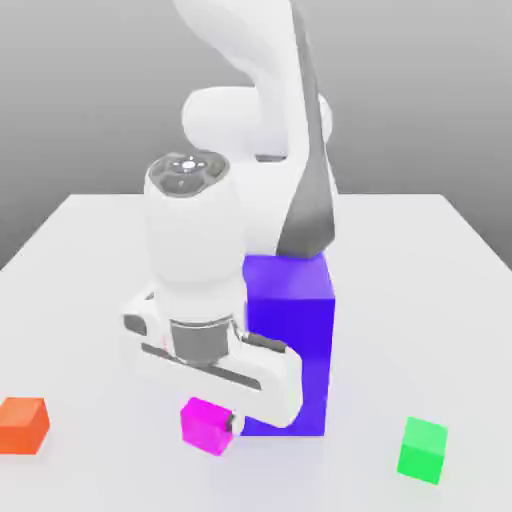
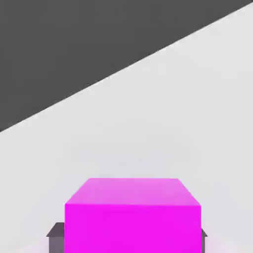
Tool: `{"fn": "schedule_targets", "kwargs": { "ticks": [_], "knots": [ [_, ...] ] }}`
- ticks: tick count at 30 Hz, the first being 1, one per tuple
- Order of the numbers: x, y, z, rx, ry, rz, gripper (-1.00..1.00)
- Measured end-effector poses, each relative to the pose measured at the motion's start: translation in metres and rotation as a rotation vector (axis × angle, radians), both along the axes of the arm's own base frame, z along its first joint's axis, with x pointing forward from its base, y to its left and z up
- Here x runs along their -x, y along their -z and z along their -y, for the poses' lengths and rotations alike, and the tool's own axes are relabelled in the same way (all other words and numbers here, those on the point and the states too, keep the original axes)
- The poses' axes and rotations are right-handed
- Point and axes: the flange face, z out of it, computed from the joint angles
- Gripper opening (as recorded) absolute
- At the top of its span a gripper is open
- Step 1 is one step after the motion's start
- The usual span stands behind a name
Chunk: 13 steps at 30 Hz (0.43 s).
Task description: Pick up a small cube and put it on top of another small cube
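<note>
The small cube, magenta, is held up above the white table near the front, just to the exterior view's left of a big blue-violet block. My gripper is down low over it, its white hand directly above the cube. A dark fingertip presses the cube's side that faces the block. In the hand view the cube lies between the two dark finger pads, one against each side. The jaws are shut on the cube, which is clear of the table.
The tall blue-violet block stands close against my hand on the exterior view's right. An orange cube lies at the front left and a green cube at the front right. The arm's white body rises behind the block.
</note>
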Motion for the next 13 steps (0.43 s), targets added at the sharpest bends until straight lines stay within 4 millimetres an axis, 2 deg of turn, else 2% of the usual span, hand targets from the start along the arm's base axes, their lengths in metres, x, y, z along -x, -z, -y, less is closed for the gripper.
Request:
{"fn": "schedule_targets", "kwargs": {
  "ticks": [4, 6, 7, 9, 10, 13],
  "knots": [
    [0.017, -0.01, -0.1, 0.006, -0.246, 0.011, -1.0],
    [0.03, -0.003, -0.15, 0.013, -0.369, 0.022, -1.0],
    [0.035, 0.008, -0.168, 0.016, -0.413, 0.026, -1.0],
    [0.04, 0.033, -0.182, 0.017, -0.447, 0.028, -1.0],
    [0.041, 0.042, -0.184, 0.017, -0.454, 0.028, 1.0],
    [0.041, 0.042, -0.184, 0.017, -0.454, 0.028, 1.0]
  ]
}}
